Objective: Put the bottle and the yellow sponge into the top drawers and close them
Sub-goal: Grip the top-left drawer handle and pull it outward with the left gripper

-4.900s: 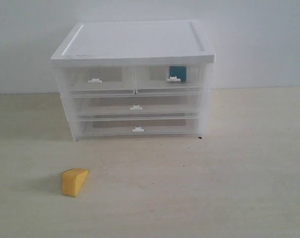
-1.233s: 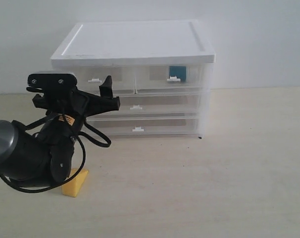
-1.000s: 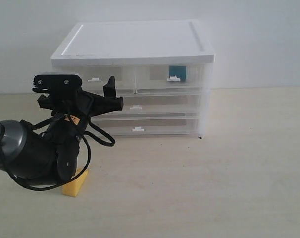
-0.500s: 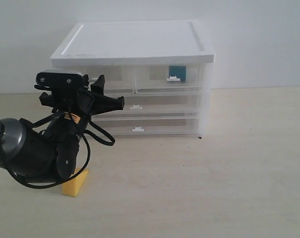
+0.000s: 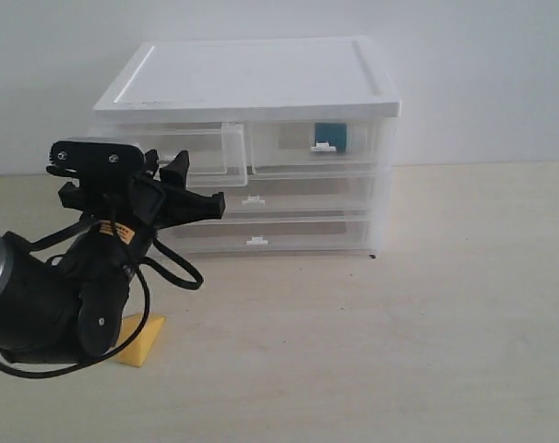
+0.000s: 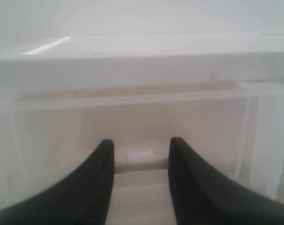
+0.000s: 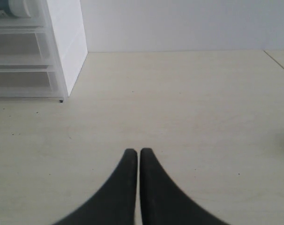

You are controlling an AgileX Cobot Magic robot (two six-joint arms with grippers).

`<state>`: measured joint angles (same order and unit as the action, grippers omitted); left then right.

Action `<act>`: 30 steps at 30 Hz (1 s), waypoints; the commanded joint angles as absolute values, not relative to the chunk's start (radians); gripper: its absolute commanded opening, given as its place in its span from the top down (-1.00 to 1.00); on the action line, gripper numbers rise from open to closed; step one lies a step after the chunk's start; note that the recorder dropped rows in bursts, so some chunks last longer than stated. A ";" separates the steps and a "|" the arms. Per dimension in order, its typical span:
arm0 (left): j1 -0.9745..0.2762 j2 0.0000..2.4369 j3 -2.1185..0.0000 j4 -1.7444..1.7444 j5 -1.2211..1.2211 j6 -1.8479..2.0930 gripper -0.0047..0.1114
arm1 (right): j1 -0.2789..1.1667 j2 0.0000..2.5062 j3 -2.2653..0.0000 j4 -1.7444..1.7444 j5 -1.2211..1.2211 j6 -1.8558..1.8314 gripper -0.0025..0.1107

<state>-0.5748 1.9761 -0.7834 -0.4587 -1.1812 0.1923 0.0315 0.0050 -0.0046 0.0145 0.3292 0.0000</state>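
Clear plastic left drawer [image 5: 195,152] now stands partly pulled out, left gripper [image 6: 141,149] pinching its handle [image 6: 140,155], right gripper [image 7: 134,154] pressed together; sponge [image 5: 148,341] can't go in yet.

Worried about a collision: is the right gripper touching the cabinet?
Apart. The right wrist view shows the right gripper, fingers shut, with bare table between it and the cabinet.

Soft, even, fairly bright light leaves only faint shadows on the pale wooden surface [image 5: 427,351] at the foot of the white-topped translucent plastic cabinet [image 5: 252,78]. The left wrist view is milky, overexposed and low in contrast, with the black left claw [image 6: 141,152] blurred. The right wrist view is sharper.
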 commanded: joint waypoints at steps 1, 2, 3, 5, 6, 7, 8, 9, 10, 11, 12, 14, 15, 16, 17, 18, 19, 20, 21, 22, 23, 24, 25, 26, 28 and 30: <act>-0.610 1.915 -0.716 -0.518 -1.221 0.199 0.84 | 0.031 0.000 0.000 0.016 0.322 0.000 0.96; -0.615 1.910 -0.706 -0.524 -1.221 0.199 0.84 | 0.031 0.000 0.000 0.016 0.322 0.000 0.96; -0.629 1.901 -0.692 -0.534 -1.221 0.199 0.84 | 0.031 0.000 0.000 0.016 0.322 0.000 0.96; -0.648 1.890 -0.675 -0.545 -1.221 0.203 0.84 | 0.031 0.000 0.000 0.016 0.322 0.000 0.96; -0.656 1.884 -0.664 -0.553 -1.221 0.208 0.84 | 0.031 0.000 0.000 0.016 0.322 0.000 0.96; -0.666 1.879 -0.655 -0.566 -1.221 0.216 0.84 | 0.031 0.000 0.000 0.016 0.322 0.000 0.96; -0.676 1.875 -0.647 -0.578 -1.221 0.224 0.84 | 0.031 0.000 0.000 0.016 0.322 0.000 0.96; -0.686 1.870 -0.637 -0.593 -1.221 0.226 0.84 | 0.031 0.000 0.000 0.016 0.322 0.000 0.96; -0.694 1.868 -0.630 -0.607 -1.221 0.226 0.84 | 0.031 0.000 0.000 0.016 0.322 0.000 0.96; -0.702 1.861 -0.623 -0.624 -1.221 0.226 0.84 | 0.031 0.000 0.000 0.016 0.322 0.000 0.96; -0.711 1.859 -0.615 -0.633 -1.221 0.226 0.84 | 0.031 0.000 0.000 0.016 0.322 0.000 0.96; -0.724 1.848 -0.602 -0.638 -1.221 0.226 0.84 | 0.031 0.000 0.000 0.016 0.322 0.000 0.96; -0.731 1.843 -0.596 -0.640 -1.221 0.226 0.84 | 0.031 0.000 0.000 0.016 0.322 0.000 0.96; -0.738 1.838 -0.587 -0.640 -1.221 0.228 0.84 | 0.031 0.000 0.000 0.016 0.322 0.000 0.96; -0.745 1.829 -0.580 -0.643 -1.221 0.228 0.84 | 0.031 0.000 0.000 0.016 0.322 0.000 0.96; -0.755 1.820 -0.574 -0.651 -1.221 0.228 0.84 | 0.031 0.000 0.000 0.016 0.322 0.000 0.96; -0.763 1.811 -0.569 -0.666 -1.221 0.228 0.84 | 0.031 0.000 0.000 0.016 0.322 0.000 0.96; -0.773 1.805 -0.565 -0.682 -1.221 0.228 0.84 | 0.031 0.000 0.000 0.016 0.322 0.000 0.96; -0.781 1.796 -0.559 -0.698 -1.221 0.228 0.84 | 0.031 0.000 0.000 0.016 0.322 0.000 0.96; -0.789 1.789 -0.554 -0.702 -1.221 0.235 0.84 | 0.031 0.000 0.000 0.016 0.322 0.000 0.96; -0.792 1.781 -0.552 -0.700 -1.221 0.237 0.84 | 0.031 0.000 0.000 0.016 0.322 0.000 0.96; -0.792 1.777 -0.550 -0.696 -1.221 0.240 0.84 | 0.031 0.000 0.000 0.016 0.322 0.000 0.96; -0.792 1.775 -0.549 -0.693 -1.221 0.240 0.84 | 0.031 0.000 0.000 0.016 0.322 0.000 0.96; -0.792 1.772 -0.549 -0.693 -1.221 0.240 0.84 | 0.031 0.000 0.000 0.016 0.322 0.000 0.96; -0.792 1.771 -0.549 -0.691 -1.221 0.240 0.84 | 0.031 0.000 0.000 0.016 0.322 0.000 0.96; -0.792 1.771 -0.549 -0.691 -1.221 0.240 0.84 | 0.031 0.000 0.000 0.016 0.322 0.000 0.96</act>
<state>-0.7815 1.7853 -0.5530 -0.6936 -1.1864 0.2310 0.0315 0.0050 -0.0046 0.0145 0.3292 0.0000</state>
